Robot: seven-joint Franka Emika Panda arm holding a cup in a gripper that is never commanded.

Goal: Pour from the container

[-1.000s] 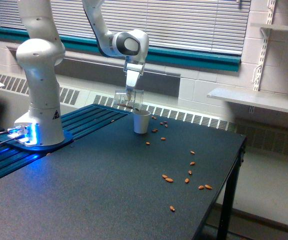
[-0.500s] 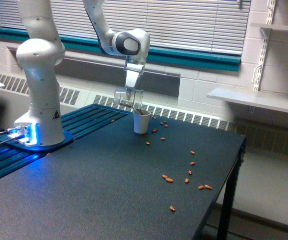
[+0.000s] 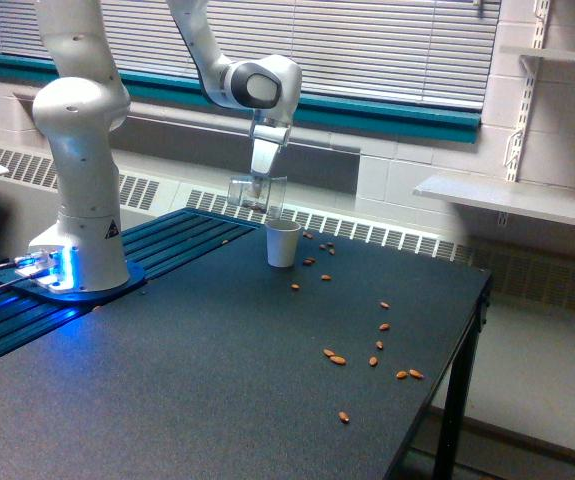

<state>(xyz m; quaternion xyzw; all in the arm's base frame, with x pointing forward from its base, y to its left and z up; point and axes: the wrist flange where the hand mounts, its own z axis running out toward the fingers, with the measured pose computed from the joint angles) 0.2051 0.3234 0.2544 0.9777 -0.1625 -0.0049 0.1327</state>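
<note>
Almonds (image 3: pixel 336 357) lie scattered across the near and right part of the dark table (image 3: pixel 217 400), with a few more farther back beside the white paper cup (image 3: pixel 282 243). That cup stands upright toward the far edge. Just above and left of it hangs the container (image 3: pixel 256 196), a clear cup with some brown nuts low inside, clamped between the closed jaws of the gripper (image 3: pixel 259 180).

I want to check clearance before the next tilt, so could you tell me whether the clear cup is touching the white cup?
I can't tell. The exterior view shows the clear cup held above the white cup, with no gap visible between them.
</note>
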